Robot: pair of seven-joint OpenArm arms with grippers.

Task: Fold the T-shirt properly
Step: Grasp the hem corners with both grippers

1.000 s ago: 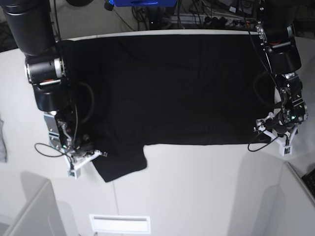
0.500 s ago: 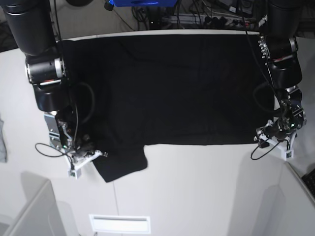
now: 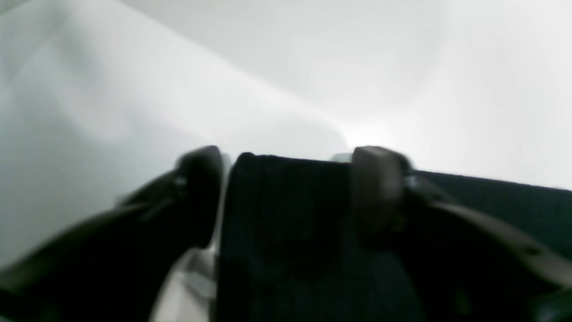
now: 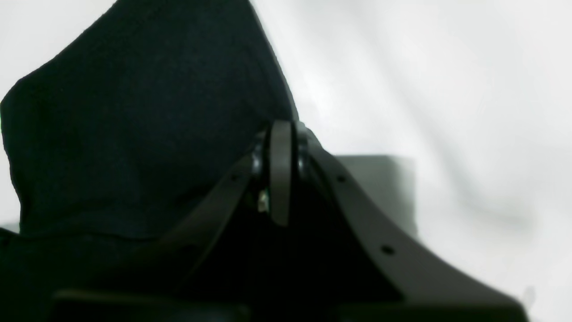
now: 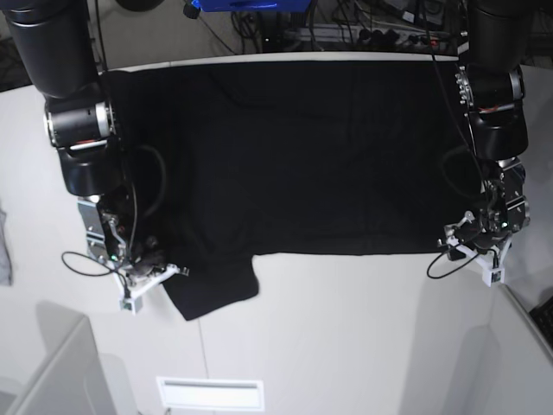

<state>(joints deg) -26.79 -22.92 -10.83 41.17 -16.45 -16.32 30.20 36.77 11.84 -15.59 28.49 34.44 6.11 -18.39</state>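
Observation:
The black T-shirt (image 5: 302, 156) lies spread flat on the white table (image 5: 346, 337), one sleeve (image 5: 212, 290) sticking out toward the front left. My right gripper (image 5: 168, 268) is at that sleeve's left edge. In the right wrist view its fingertips (image 4: 280, 147) are pressed together where the T-shirt (image 4: 134, 125) edge meets them. My left gripper (image 5: 451, 238) is at the shirt's front right corner. In the left wrist view its jaws stand apart, with the T-shirt (image 3: 286, 223) corner between the two fingertips (image 3: 380, 192).
A grey cloth scrap (image 5: 4, 251) shows at the left edge. A slot (image 5: 210, 393) is cut into the table front. Raised white blocks stand at the front left (image 5: 52, 372) and front right (image 5: 518, 346). Cables (image 5: 363, 30) run behind the table.
My left arm has shifted inward and down onto the shirt's front right corner, and its jaws have narrowed. The right arm and the shirt have not moved.

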